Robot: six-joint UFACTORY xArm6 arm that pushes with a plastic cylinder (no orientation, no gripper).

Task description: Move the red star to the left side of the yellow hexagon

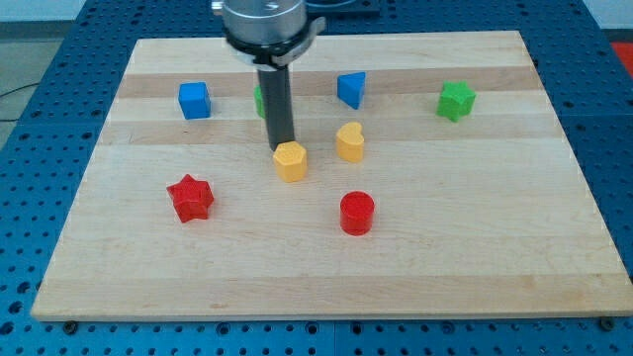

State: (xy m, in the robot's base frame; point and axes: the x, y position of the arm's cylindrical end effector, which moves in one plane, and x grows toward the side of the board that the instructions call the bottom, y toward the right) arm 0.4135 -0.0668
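Observation:
The red star [190,198] lies at the board's lower left. The yellow hexagon [291,160] sits near the board's middle, up and to the right of the star. My tip [282,148] is at the end of the dark rod, right at the hexagon's upper-left edge, seemingly touching it. The star is well apart from my tip, about a hundred pixels to the lower left.
A yellow heart-like block [350,141] is right of the hexagon. A red cylinder [357,213] lies lower right. A blue cube [195,100], a blue block [351,89], a green star-like block [456,100] and a green block [259,99] partly hidden behind the rod line the top.

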